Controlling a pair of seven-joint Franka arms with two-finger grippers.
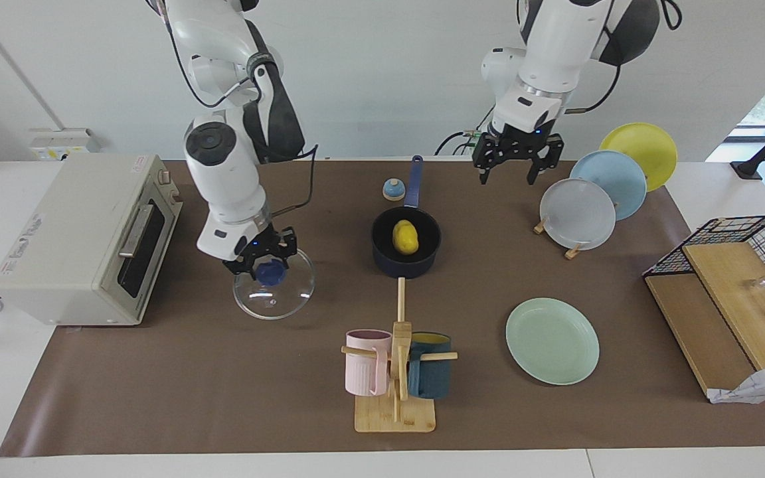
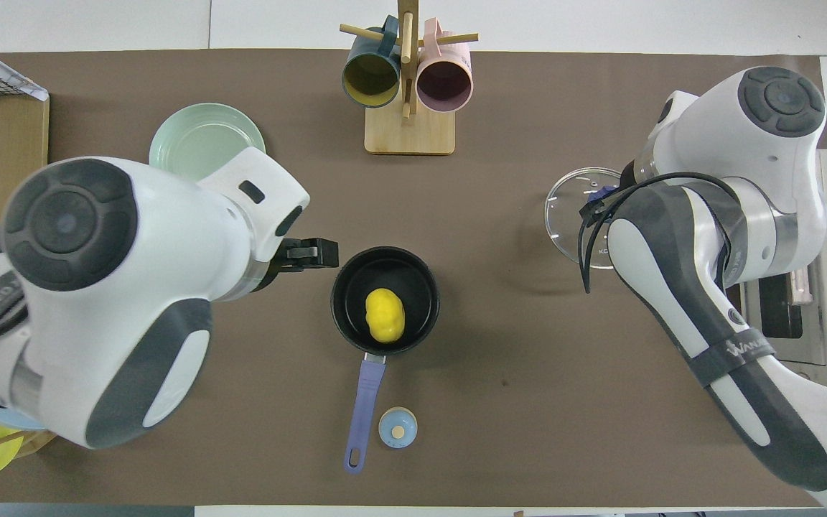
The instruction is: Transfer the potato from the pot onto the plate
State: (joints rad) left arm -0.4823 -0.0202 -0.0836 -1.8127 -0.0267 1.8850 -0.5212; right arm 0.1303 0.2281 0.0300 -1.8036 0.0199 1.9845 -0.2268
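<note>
Facing view first: the pot [image 1: 406, 249] sits uncovered near the middle of the brown worktop [image 1: 223, 398], its blue handle running toward 12 o'clock, and the potato [image 1: 406, 237] lies inside it on the black bottom. The plate [image 1: 552, 340], bare, lies at about 4 o'clock from the pot, well apart from it. The right end effector [image 1: 264, 265] is clamped on the blue knob of a glass lid [image 1: 274, 287], which it holds at about 9 o'clock from the pot, between the pot and the toaster oven [image 1: 87, 239]; whether the lid rests on the worktop or hangs just above it I cannot tell. The left end effector [image 1: 514, 174], fingers spread wide and holding nothing, hangs at about 1 o'clock from the pot, beside a rack of plates [image 1: 595, 199]. A mug stand [image 1: 396, 372] carrying a pink mug and a dark teal one stands at 6 o'clock from the pot, and a small blue knob-like piece [image 1: 394, 190] sits just beside the handle. Overhead view next: the potato [image 2: 385, 315] shows plainly in the open pot [image 2: 345, 287], with nothing covering it. The left arm's bulk hides part of the plate [image 2: 191, 140], and its end effector [image 2: 327, 253] points in at the pot's rim from about 10 o'clock. The lid [image 2: 564, 208] shows at 2 o'clock from the pot, half under the right arm. Bare brown worktop lies open between pot and lid and toward 5 o'clock.
</note>
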